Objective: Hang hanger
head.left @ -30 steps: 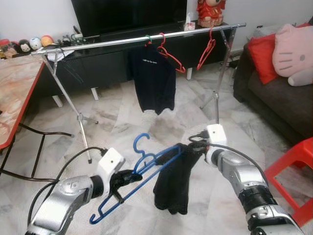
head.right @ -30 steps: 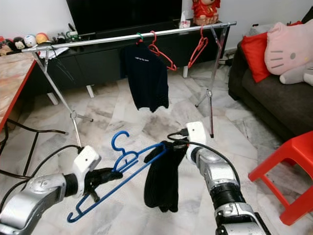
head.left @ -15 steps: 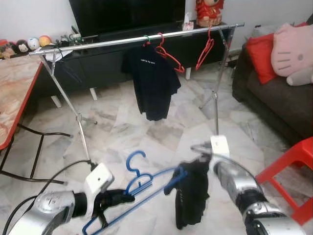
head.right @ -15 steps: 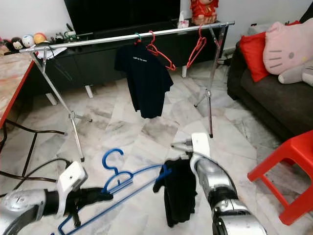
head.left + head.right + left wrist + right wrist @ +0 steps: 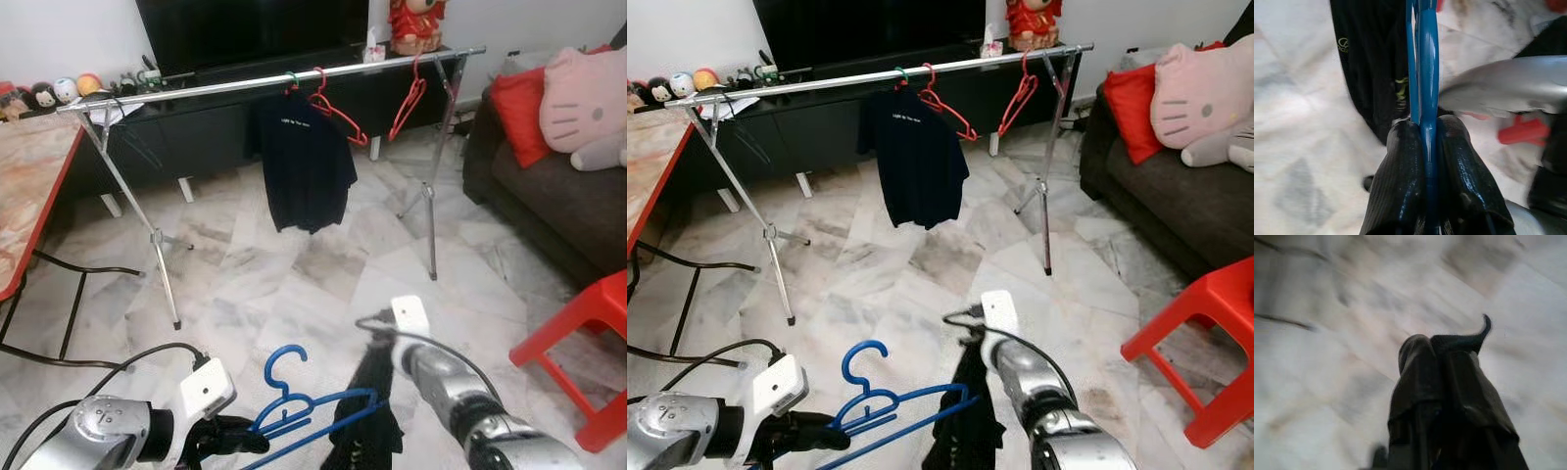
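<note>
Rail (image 5: 245, 86): across the room ahead of you, well apart from both arms, carrying a dark shirt (image 5: 306, 162) and two red hangers (image 5: 338, 106).
Change: both arms have sunk over the last second; the load now rides low near the floor, further below the rail.
Blue hanger (image 5: 294, 416): low between your arms, hook upward, black garment (image 5: 367, 421) draped on its right end.
Left hand (image 5: 1420, 169): clenched on the blue hanger.
Right hand (image 5: 1442, 382): fingers closed, apparently gripping the black garment.
Meaning: you must lift and step forward before hanging.
</note>
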Robot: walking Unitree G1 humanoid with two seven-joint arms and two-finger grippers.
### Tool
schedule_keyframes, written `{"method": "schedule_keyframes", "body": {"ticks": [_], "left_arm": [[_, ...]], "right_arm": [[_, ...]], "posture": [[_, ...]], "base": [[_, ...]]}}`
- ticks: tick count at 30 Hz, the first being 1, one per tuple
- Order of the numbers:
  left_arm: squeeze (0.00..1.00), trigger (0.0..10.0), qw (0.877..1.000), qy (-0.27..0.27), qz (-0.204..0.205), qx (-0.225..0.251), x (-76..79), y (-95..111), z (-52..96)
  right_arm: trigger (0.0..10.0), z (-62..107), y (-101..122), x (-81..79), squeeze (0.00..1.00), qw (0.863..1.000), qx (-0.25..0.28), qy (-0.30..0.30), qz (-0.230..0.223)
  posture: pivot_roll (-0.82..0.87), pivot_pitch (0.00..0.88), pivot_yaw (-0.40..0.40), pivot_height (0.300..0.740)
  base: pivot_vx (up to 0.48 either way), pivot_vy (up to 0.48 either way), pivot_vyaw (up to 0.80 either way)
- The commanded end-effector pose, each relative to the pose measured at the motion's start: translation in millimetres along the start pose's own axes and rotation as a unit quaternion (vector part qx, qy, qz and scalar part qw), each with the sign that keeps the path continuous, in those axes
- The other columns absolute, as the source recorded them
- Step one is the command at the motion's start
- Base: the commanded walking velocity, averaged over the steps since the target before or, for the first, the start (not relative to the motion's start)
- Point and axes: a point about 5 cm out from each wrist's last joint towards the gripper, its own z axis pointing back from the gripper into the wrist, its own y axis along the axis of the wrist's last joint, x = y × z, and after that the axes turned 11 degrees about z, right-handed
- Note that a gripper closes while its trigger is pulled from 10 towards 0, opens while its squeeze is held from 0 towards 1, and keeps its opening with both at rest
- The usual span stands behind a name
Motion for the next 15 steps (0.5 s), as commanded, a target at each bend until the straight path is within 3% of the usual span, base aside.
{"method": "schedule_keyframes", "body": {"ticks": [1,4,6,11,14,15], "left_arm": [[0.0,10.0,1.0,0.01,-0.008,-0.003,-2.7,0.3,-4.4],[0.0,10.0,1.0,0.024,-0.01,0.005,-6.0,2.8,-6.6],[0.0,10.0,0.999,0.051,-0.008,0.017,-13.0,5.9,-8.5],[0.0,10.0,0.996,0.085,-0.012,0.028,-21.2,8.8,-11.1],[0.0,10.0,0.996,0.086,-0.012,0.028,-21.5,8.7,-11.5],[0.0,10.0,0.996,0.086,-0.009,0.038,-21.2,9.5,-10.3]], "right_arm": [[10.0,-1.9,42.0,-4.2,0.0,0.996,0.082,0.035,-0.003],[10.0,-1.7,53.4,-8.2,0.0,0.992,0.103,0.068,-0.022],[10.0,-0.2,68.6,-17.1,0.0,0.98,0.134,0.134,-0.055],[10.0,1.2,74.2,-24.8,0.0,0.967,0.142,0.197,-0.082],[10.0,1.6,74.3,-24.6,0.0,0.966,0.142,0.2,-0.083],[10.0,-1.4,61.4,-20.7,0.0,0.981,0.107,0.155,-0.052]], "posture": [[-0.07,0.0,0.07,0.74],[-0.07,0.0,0.068,0.74],[-0.07,0.0,0.066,0.74],[-0.07,0.0,0.065,0.74],[-0.07,0.0,0.065,0.74],[-0.08,0.0,0.064,0.74]], "base": [[0.0,0.0,0.0],[0.0,0.0,0.0],[0.0,0.0,0.0],[0.0,0.0,0.0],[0.0,0.0,0.0],[0.0,0.0,0.0]]}}
